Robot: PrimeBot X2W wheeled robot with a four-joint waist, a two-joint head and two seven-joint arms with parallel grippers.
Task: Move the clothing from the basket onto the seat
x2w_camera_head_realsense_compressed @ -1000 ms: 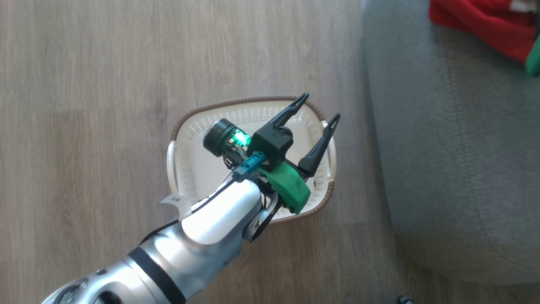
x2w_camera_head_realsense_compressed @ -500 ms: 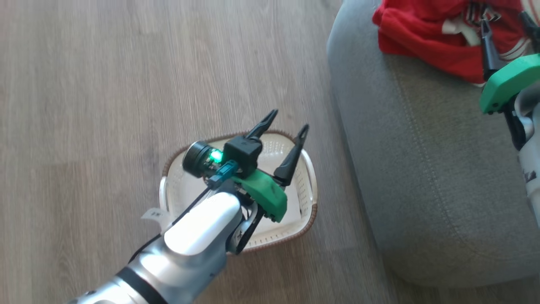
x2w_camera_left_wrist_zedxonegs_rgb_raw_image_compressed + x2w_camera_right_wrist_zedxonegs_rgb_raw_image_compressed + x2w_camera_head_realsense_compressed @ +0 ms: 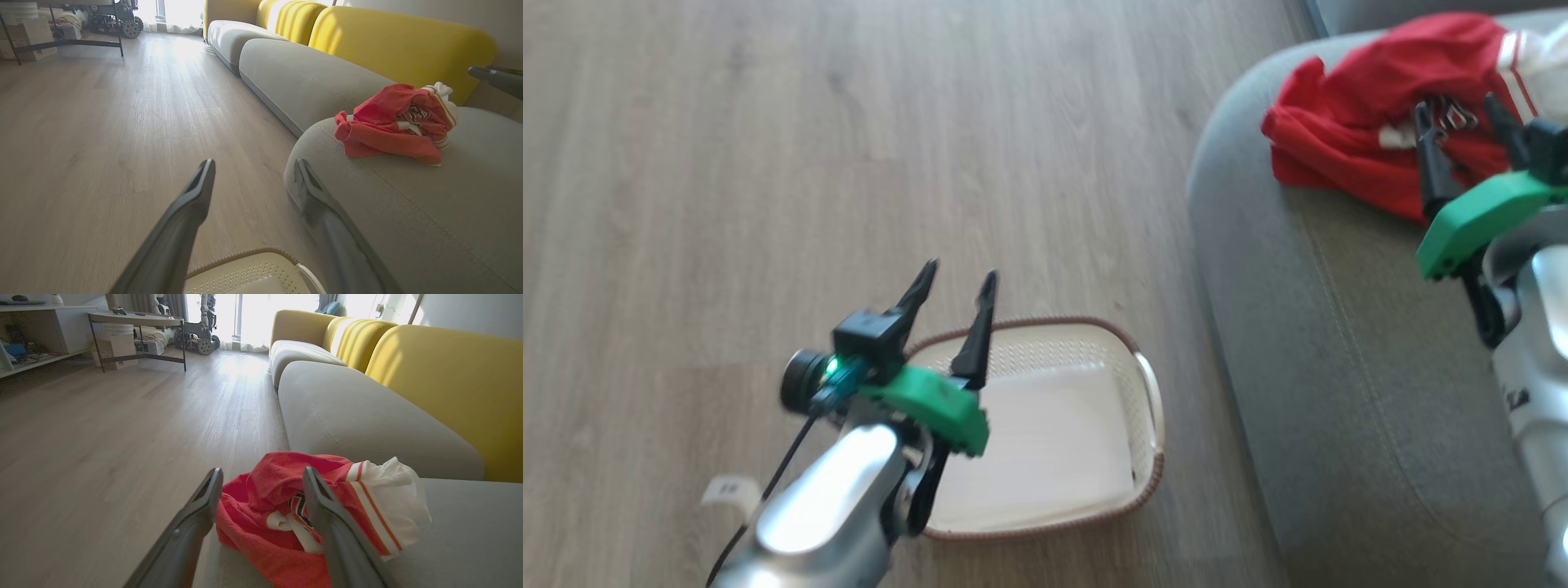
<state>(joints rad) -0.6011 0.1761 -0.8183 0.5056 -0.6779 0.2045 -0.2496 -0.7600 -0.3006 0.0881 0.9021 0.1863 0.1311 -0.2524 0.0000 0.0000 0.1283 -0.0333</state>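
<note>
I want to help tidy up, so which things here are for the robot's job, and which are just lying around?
For the job:
- red clothing, bunched on the seat
- white laundry basket
- grey seat cushion

Just lying about:
- yellow backrests
- metal-legged table
- boxes under the table

the wood floor (image 3: 849, 163) is pale brown, and sun shines on it far off. big yellow back cushions (image 3: 445, 375) stand behind a long grey cushion (image 3: 359, 416). a table (image 3: 135, 319) with thin black legs stands near the bright window (image 3: 261, 310), with boxes (image 3: 114, 347) under it and a wheeled machine (image 3: 200, 335) beside it.
</note>
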